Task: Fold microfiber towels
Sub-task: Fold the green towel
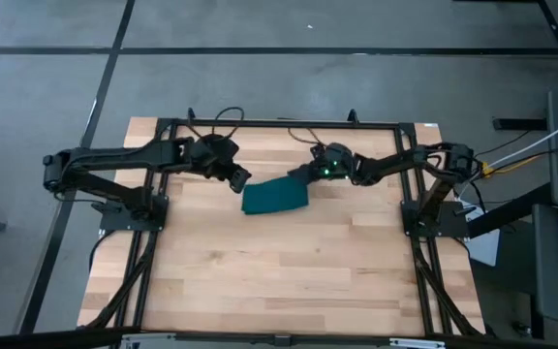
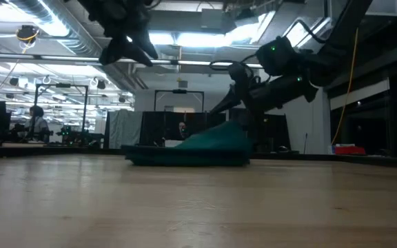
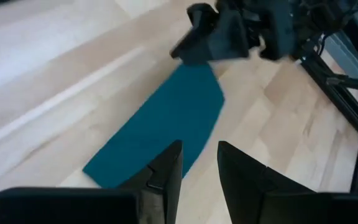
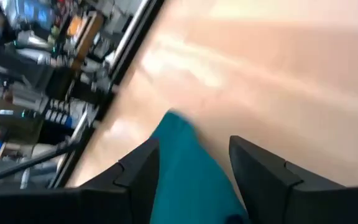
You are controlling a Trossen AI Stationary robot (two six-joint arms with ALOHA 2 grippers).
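Observation:
The dark teal towel (image 1: 274, 196) lies folded into a small rectangle at the middle of the wooden table's far half; its white tag does not show. In the low view the towel (image 2: 185, 155) lies flat at one end and rises to a peak at the other, under my right gripper (image 2: 243, 114). My right gripper (image 1: 300, 173) is at the towel's far right corner, with teal cloth (image 4: 188, 174) filling the gap between its fingers. My left gripper (image 1: 241, 180) is open and empty, raised well above the towel's left end (image 2: 129, 48), with the towel below it (image 3: 166, 118). My right gripper has its two fingers apart at the towel's far right corner (image 4: 176, 134), not gripping it, slanting down from the table's far right. One layer or several, I cannot tell. That corner (image 2: 229, 129) is lifted a little, and the rest of the towel lies on the table.
A black metal frame (image 1: 415, 208) rims the table, with the arm bases at its left and right sides. The near half of the wooden top (image 1: 279, 281) is bare. People and equipment show in the room beyond the table in the low view.

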